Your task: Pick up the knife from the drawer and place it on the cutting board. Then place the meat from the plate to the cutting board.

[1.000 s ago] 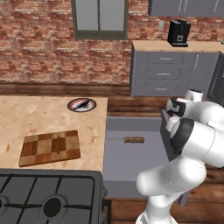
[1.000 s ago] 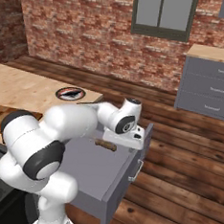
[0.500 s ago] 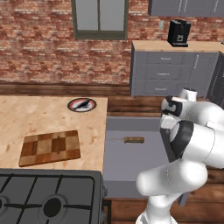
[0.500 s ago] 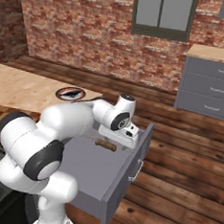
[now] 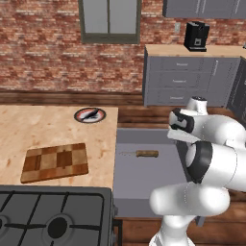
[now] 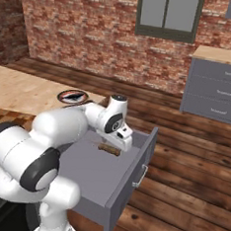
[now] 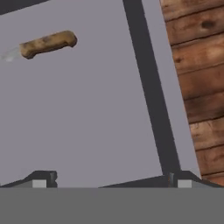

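The knife (image 5: 144,153) (image 6: 109,149) (image 7: 48,43), brown-handled with a thin blade, lies flat in the open grey drawer (image 5: 144,182) (image 6: 95,172) (image 7: 87,113). My gripper (image 7: 111,179) (image 6: 126,138) hangs over the drawer's right part, open, with nothing between its fingertips (image 7: 43,178). It is short of the knife and to the right of the handle. The checkered cutting board (image 5: 55,162) (image 6: 1,118) lies bare on the wooden counter. Farther back stands the plate (image 5: 82,119) (image 6: 63,98) with the dark meat (image 5: 91,114) (image 6: 74,95) on it.
A stove top (image 5: 48,216) sits at the counter's near end, just in front of the board. The drawer's front with its bar handle (image 6: 141,174) juts out over the wooden floor (image 6: 192,164). Grey cabinets (image 5: 192,81) with a coffee machine (image 5: 197,36) stand behind.
The hand has drifted a little to the left over the drawer, toward the knife. Its fingers stay open. The knife, board, plate and meat have not moved.
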You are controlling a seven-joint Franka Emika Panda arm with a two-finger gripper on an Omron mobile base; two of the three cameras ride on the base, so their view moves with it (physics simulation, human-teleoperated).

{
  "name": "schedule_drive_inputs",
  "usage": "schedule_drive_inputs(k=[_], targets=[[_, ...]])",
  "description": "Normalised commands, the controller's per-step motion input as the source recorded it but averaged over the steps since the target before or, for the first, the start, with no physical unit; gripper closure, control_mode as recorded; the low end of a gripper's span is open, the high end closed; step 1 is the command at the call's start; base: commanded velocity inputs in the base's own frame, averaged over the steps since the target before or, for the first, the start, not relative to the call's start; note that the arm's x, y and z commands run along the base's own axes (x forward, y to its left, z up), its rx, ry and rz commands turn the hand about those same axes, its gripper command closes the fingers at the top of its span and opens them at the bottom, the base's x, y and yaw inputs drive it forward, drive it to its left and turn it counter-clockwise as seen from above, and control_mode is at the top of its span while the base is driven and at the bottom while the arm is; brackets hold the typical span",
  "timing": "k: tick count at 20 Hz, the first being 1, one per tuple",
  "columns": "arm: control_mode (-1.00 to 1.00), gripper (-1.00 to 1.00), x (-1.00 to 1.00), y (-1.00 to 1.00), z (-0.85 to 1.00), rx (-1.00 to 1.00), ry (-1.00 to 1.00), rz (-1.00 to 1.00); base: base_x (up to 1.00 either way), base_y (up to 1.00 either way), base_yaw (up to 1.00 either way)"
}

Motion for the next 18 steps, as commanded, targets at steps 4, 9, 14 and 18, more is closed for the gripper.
schedule_drive_inputs(k=[4,9,14,18], targets=[[-1.0,-1.0,0.21,0.28,0.0,-0.08,0.0,-0.14,0.0,0.0,0.0],[-1.0,-1.0,0.07,0.3,0.0,-0.06,0.0,-0.28,0.0,0.0,0.0],[-1.0,-1.0,0.08,0.25,0.0,-0.01,-0.02,-0.38,0.0,0.0,0.0],[-1.0,-1.0,0.07,0.02,0.0,0.0,-0.01,-0.43,0.0,0.0,0.0]])
